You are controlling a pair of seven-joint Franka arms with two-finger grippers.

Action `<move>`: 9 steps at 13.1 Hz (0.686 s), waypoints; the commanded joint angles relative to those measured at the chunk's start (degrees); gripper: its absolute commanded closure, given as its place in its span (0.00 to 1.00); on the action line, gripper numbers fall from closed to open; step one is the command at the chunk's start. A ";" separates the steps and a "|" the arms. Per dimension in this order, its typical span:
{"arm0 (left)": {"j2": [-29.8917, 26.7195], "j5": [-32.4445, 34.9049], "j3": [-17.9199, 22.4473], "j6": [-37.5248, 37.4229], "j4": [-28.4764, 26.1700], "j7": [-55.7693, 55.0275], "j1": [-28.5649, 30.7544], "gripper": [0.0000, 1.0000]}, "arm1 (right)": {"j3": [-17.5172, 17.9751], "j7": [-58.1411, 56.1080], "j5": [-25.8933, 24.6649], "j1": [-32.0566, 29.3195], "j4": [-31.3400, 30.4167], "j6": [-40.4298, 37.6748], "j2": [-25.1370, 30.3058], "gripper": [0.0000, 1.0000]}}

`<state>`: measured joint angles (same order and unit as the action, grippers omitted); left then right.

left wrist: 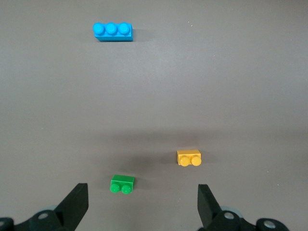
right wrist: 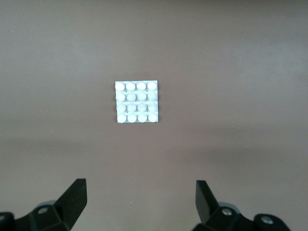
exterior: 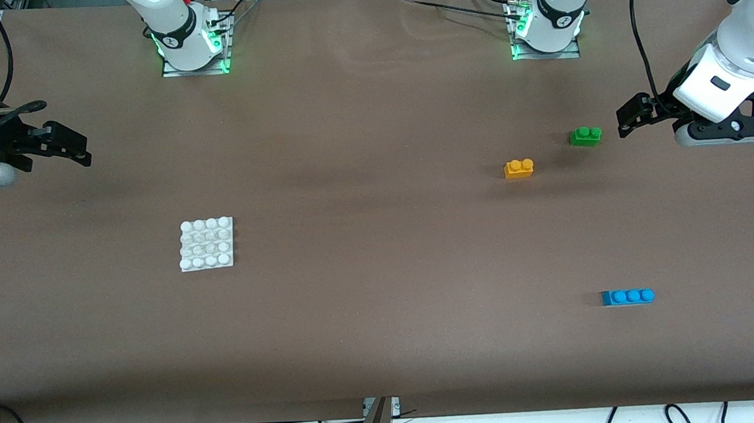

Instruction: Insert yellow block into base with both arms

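The small orange-yellow plastic brick with two round studs [exterior: 519, 168] lies on the brown table [exterior: 359, 140] toward the left arm's end. Taking this yellow brick as the centre of a clock in the front view, the small green plastic two-stud brick [exterior: 585, 136] lies near it at about 2 o'clock, farther from the front camera, and the longer blue plastic three-stud brick [exterior: 627, 297] lies well apart at about 5 o'clock, nearer to the camera. The flat square white plastic plate with a four-by-four grid of round studs [exterior: 206, 244] lies well apart at about 9 o'clock, toward the right arm's end.

The left gripper [exterior: 629, 121] hangs in the air over the table just beside the green brick. In the left wrist view its two black fingers [left wrist: 74, 204] stand wide apart and hold nothing. The right gripper [exterior: 70, 145] hangs high over the table at the right arm's end, apart from the white plate. Its fingers [right wrist: 72, 199] are also spread and released, with nothing between them. No brick touches another, and none is on the plate.
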<state>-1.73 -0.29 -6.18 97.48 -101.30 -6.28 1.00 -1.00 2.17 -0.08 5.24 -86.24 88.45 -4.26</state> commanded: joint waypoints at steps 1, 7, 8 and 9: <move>0.68 -0.77 -0.15 -1.42 1.72 -0.13 0.23 0.00 | 0.21 0.20 -0.01 -0.32 0.37 -0.03 -0.14 0.00; 0.76 -0.77 -0.24 -1.42 2.16 -0.22 0.23 0.00 | 0.12 -0.41 -0.01 -0.49 0.28 -0.12 -0.14 0.00; 0.76 -0.77 -0.24 -1.42 2.16 -0.22 0.23 0.00 | 0.12 -0.59 -0.01 -0.49 0.28 -0.12 -0.14 0.00; 0.76 -0.68 -0.24 -1.42 2.16 -0.22 0.23 0.00 | 0.04 -0.94 -0.44 -0.58 0.37 -0.03 -0.14 0.00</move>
<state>-1.73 -0.29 -6.18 97.48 -100.91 -6.29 1.00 -1.07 2.08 -0.08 5.21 -86.24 88.45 -4.31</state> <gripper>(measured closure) 0.000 0.000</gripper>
